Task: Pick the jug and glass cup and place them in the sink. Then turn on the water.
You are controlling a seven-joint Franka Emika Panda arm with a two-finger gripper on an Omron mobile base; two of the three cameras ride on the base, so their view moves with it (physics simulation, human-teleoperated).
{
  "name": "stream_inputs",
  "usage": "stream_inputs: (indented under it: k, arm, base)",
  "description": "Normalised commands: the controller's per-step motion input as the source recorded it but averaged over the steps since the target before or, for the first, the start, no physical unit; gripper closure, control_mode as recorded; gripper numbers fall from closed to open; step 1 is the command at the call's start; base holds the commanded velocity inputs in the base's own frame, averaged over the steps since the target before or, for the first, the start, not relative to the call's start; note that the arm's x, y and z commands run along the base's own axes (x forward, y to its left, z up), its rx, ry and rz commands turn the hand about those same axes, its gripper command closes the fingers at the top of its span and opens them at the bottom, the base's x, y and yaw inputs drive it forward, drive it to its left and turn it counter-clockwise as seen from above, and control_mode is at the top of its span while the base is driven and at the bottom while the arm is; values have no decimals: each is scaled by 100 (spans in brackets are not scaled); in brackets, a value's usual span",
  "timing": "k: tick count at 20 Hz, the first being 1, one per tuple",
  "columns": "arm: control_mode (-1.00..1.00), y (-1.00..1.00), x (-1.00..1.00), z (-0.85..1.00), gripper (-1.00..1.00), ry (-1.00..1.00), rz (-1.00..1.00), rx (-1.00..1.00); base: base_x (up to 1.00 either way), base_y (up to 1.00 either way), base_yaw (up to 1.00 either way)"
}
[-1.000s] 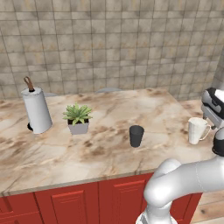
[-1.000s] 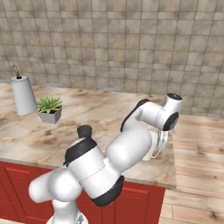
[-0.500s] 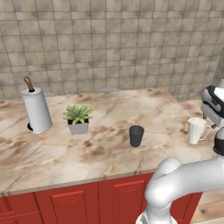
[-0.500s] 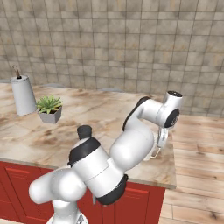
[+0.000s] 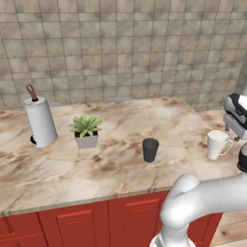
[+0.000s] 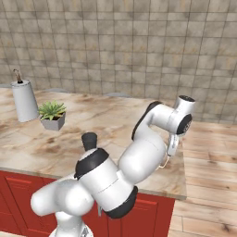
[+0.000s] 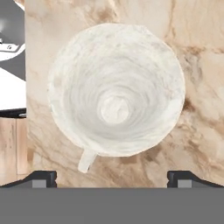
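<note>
A: Where's the jug?
B: Pale whitish translucent tapered jug (image 5: 218,144) with a small handle stands upright near the right end of the beige-brown marbled tabletop (image 5: 116,164). In the hand view the jug (image 7: 116,89) is seen straight down its open mouth, handle stub toward the lower left.

A: End effector?
B: End effector (image 7: 112,178) sits off to the handle side of the jug, looking down into it. Two dark fingertips (image 7: 40,178) at the bottom corners of the hand view, spread wide, but narrower than the jug rim. Nothing between them, no contact with the jug. In the left base view the white arm's wrist hangs just beside the jug, at the right edge.

A: Glass cup?
B: Small dark grey tapered tumbler, the glass cup (image 5: 150,149), upright mid-tabletop, well apart from the jug, to its left. In the right base view the cup (image 6: 89,140) pokes out just behind the arm's shoulder.

A: Anything else?
B: Green spiky plant in a grey square pot (image 5: 86,131) left of the cup. Tall white paper-towel roll on a dark-knobbed holder (image 5: 39,119) farther left. Tan tiled wall (image 5: 120,48) behind, red cabinet fronts (image 5: 72,224) below.
</note>
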Motion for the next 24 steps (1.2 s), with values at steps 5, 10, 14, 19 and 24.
stream_inputs:
  k: [5,10,14,19,24]
  arm:
    - [-100,0,-13,0,-100,0,-7,0]
    - [-100,0,-22,0,-100,0,-9,0]
    - [-100,0,-23,0,-100,0,-9,0]
    - [-100,10,-15,0,-100,0,-10,0]
    - [-100,24,0,0,-100,0,-11,0]
  base:
    - [0,0,0]
    - [0,0,0]
    - [0,0,0]
    - [0,0,0]
    - [0,0,0]
